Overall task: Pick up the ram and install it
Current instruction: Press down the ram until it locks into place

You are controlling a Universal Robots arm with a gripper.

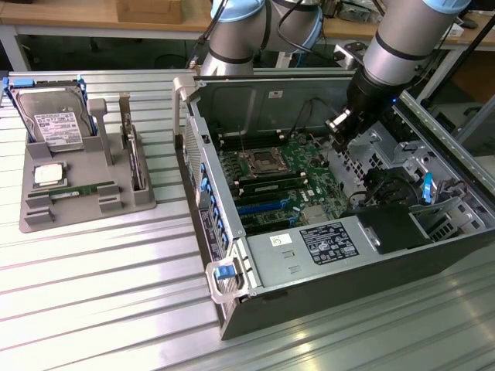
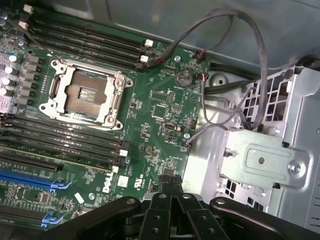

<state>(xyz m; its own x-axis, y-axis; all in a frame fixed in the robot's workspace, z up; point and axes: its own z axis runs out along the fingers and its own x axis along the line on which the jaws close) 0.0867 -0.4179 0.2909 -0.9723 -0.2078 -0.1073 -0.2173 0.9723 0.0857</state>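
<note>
Ribbed metal table (image 1: 93,286): we note the ram (image 1: 80,190) lying in the grey tray (image 1: 46,220), well apart from the gripper (image 1: 340,131), which hangs closed and empty above the open computer case's motherboard (image 2: 165,125).

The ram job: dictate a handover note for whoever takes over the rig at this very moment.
Gripper: jaws together, nothing in them, hovering over the motherboard inside the open computer case.
Ram: lying flat in the grey tray at the exterior view's left, beside the case, untouched.
Done: nothing shows as done; one memory slot already holds another module.
Left: pick up the ram and install it.
</note>
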